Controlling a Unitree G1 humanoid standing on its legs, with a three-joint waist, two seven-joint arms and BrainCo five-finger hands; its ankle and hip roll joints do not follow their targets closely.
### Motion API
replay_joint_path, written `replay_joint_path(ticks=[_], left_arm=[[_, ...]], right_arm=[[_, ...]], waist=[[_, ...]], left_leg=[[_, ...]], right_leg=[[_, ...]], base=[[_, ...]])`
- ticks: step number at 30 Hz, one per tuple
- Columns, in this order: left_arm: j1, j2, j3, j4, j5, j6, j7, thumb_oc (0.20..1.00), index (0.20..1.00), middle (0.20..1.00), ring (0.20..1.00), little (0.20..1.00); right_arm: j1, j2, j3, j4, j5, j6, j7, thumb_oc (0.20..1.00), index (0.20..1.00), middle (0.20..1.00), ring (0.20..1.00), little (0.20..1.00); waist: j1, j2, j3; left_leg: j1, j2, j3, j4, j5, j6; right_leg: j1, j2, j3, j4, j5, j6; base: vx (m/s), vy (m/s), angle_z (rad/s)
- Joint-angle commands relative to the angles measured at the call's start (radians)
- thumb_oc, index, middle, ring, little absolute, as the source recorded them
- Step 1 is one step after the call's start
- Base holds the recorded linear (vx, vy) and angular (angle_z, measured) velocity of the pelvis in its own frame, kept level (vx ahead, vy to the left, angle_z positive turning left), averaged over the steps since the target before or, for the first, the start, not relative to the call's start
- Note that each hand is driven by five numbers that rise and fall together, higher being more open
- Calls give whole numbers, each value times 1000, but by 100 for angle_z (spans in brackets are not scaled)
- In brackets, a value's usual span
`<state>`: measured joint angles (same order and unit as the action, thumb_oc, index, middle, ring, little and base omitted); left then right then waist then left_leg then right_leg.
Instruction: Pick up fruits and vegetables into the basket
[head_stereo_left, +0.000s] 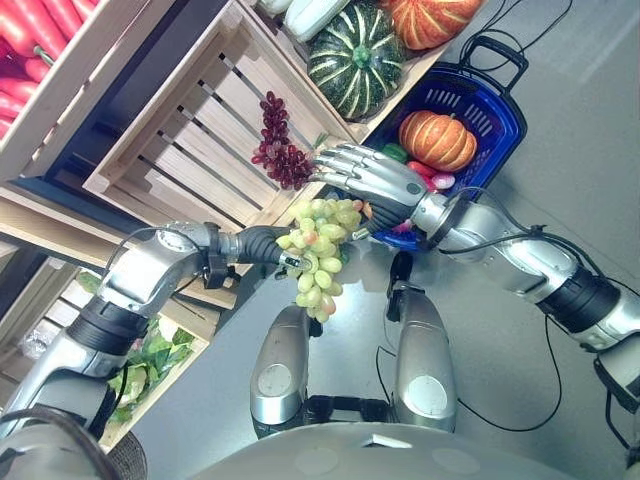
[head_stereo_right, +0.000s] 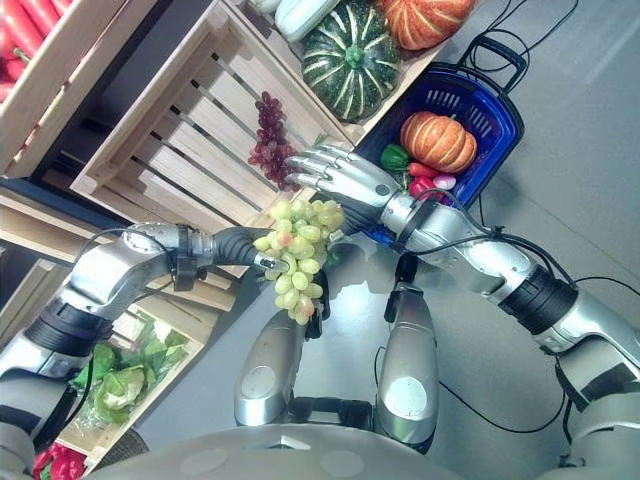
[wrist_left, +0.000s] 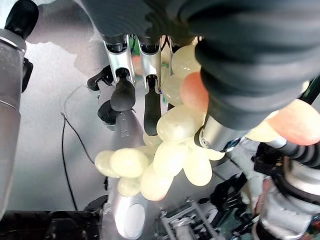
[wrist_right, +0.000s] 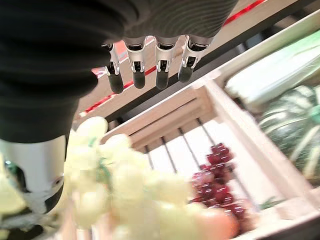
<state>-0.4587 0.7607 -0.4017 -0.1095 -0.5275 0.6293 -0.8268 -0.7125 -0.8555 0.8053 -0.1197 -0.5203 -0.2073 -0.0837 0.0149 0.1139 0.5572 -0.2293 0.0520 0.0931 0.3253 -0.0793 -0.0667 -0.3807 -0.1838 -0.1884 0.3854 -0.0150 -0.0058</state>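
Observation:
A bunch of green grapes (head_stereo_left: 320, 245) hangs in the air in front of the wooden crates, with my left hand (head_stereo_left: 287, 260) shut on its top; the left wrist view shows the fingers (wrist_left: 150, 100) and thumb curled round the grapes (wrist_left: 170, 150). My right hand (head_stereo_left: 375, 180) lies over the top of the bunch with straight fingers (wrist_right: 137, 70), open. The blue basket (head_stereo_left: 505, 130) stands on the floor just behind the right hand and holds an orange pumpkin (head_stereo_left: 437, 140), something green and some red pieces.
A bunch of red grapes (head_stereo_left: 283, 150) lies in the slatted wooden crate (head_stereo_left: 180, 150). A striped green squash (head_stereo_left: 355, 60) and an orange pumpkin (head_stereo_left: 425, 18) sit on the shelf beside it. Lettuce (head_stereo_left: 145, 365) fills a lower crate; red peppers (head_stereo_left: 30, 30) lie at the upper left.

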Motion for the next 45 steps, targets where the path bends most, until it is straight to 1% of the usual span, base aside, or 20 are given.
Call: replay_joint_path(ticks=[1, 5, 8, 10, 11, 13, 14, 16, 18, 21, 24, 27, 31, 37, 42, 45], left_arm=[[50, 15, -78, -103, 13, -27, -54, 200, 200, 200, 200, 200], [18, -3, -109, -107, 33, -57, -55, 200, 200, 200, 200, 200], [-3, -22, -130, -110, 53, -93, -50, 200, 200, 200, 200, 200], [-16, -31, -145, -108, 68, -129, -41, 200, 200, 200, 200, 200], [-35, -36, -157, -105, 78, -157, -34, 200, 200, 200, 200, 200], [-46, -39, -166, -105, 84, -175, -33, 200, 200, 200, 200, 200], [-61, -41, -178, -101, 83, -198, -15, 200, 200, 200, 200, 200], [-79, -47, -190, -92, 72, -216, 5, 200, 200, 200, 200, 200], [-90, -53, -196, -93, 66, -229, 24, 200, 200, 200, 200, 200], [-98, -63, -199, -84, 61, -256, 34, 200, 200, 200, 200, 200], [-106, -78, -202, -76, 59, -287, 52, 200, 200, 200, 200, 200], [-113, -89, -203, -72, 61, -313, 67, 200, 200, 200, 200, 200], [-118, -93, -200, -70, 63, -323, 83, 200, 200, 200, 200, 200], [-118, -91, -191, -65, 82, -299, 95, 200, 200, 200, 200, 200], [-103, -80, -174, -63, 121, -279, 84, 200, 200, 200, 200, 200], [-90, -60, -161, -68, 128, -270, 82, 200, 200, 200, 200, 200]], right_arm=[[-27, 85, 44, -34, 91, -27, 22, 1000, 1000, 1000, 1000, 1000], [-50, 116, 67, -21, 196, -11, 110, 1000, 1000, 1000, 1000, 1000], [-58, 140, 87, -4, 280, 5, 194, 1000, 1000, 1000, 1000, 1000], [-62, 153, 104, 3, 301, 13, 246, 1000, 1000, 1000, 1000, 1000], [-72, 167, 120, 12, 335, 39, 317, 1000, 1000, 1000, 1000, 1000], [-80, 175, 134, 17, 336, 53, 338, 1000, 1000, 1000, 1000, 1000], [-91, 186, 151, 34, 347, 77, 382, 1000, 1000, 1000, 1000, 1000], [-100, 195, 168, 58, 319, 76, 399, 1000, 1000, 1000, 1000, 1000], [-105, 202, 178, 69, 310, 89, 417, 1000, 1000, 1000, 1000, 1000], [-98, 214, 180, 90, 300, 81, 455, 1000, 1000, 1000, 1000, 1000], [-100, 226, 186, 108, 256, 52, 501, 1000, 1000, 1000, 1000, 1000], [-103, 233, 195, 132, 205, 39, 543, 1000, 1000, 1000, 1000, 1000], [-109, 231, 206, 150, 152, 34, 559, 1000, 1000, 1000, 1000, 1000], [-104, 222, 191, 164, 113, 80, 542, 1000, 1000, 1000, 1000, 1000], [-92, 188, 169, 151, 53, 66, 569, 1000, 1000, 1000, 1000, 1000], [-81, 156, 162, 123, 50, 52, 583, 1000, 1000, 1000, 1000, 1000]], waist=[[8, -43, -111], [10, -47, -107], [12, -51, -103], [13, -53, -102], [14, -55, -102], [16, -57, -100], [17, -61, -100], [17, -64, -99], [17, -66, -97], [15, -68, -97], [14, -69, -95], [15, -70, -95], [15, -70, -95], [13, -74, -95], [7, -78, -95], [5, -78, -94]], left_leg=[[-50, -35, -5, 46, -57, 46], [-51, -33, -5, 48, -57, 44], [-54, -33, -6, 51, -57, 43], [-56, -32, -7, 53, -57, 42], [-56, -33, -7, 50, -55, 42], [-57, -31, -7, 51, -54, 42], [-59, -31, -6, 51, -53, 41], [-58, -27, -4, 51, -52, 41], [-60, -25, -3, 52, -51, 40], [-59, -23, -1, 50, -50, 39], [-56, -23, 0, 49, -48, 39], [-55, -22, 0, 50, -48, 38], [-50, -20, 1, 45, -47, 36], [-46, -18, 6, 43, -46, 35], [-42, -12, 11, 41, -44, 34], [-36, -9, 14, 39, -44, 34]], right_leg=[[104, -49, 25, -25, -96, 118], [102, -51, 22, -22, -95, 117], [98, -53, 19, -17, -95, 116], [97, -55, 17, -15, -95, 116], [97, -55, 16, -16, -95, 116], [95, -56, 14, -13, -94, 116], [92, -57, 13, -12, -93, 115], [93, -57, 12, -11, -93, 114], [91, -56, 11, -9, -93, 113], [90, -55, 11, -9, -93, 112], [89, -55, 12, -5, -93, 110], [87, -55, 10, 1, -94, 108], [88, -55, 10, 1, -94, 108], [87, -53, 11, 5, -95, 108], [88, -50, 12, 3, -95, 108], [92, -47, 13, 2, -95, 108]], base=[[-1, -9, 4], [-2, -11, 4], [-5, -12, 4], [0, 0, 0], [0, 0, 0], [-2, -15, 5], [-3, -14, 5], [1, -9, 2], [0, 0, 0], [0, 0, 0], [0, 0, 0], [0, 0, 0], [0, 0, 0], [0, 0, 0], [0, 0, 0], [0, 0, 0]])
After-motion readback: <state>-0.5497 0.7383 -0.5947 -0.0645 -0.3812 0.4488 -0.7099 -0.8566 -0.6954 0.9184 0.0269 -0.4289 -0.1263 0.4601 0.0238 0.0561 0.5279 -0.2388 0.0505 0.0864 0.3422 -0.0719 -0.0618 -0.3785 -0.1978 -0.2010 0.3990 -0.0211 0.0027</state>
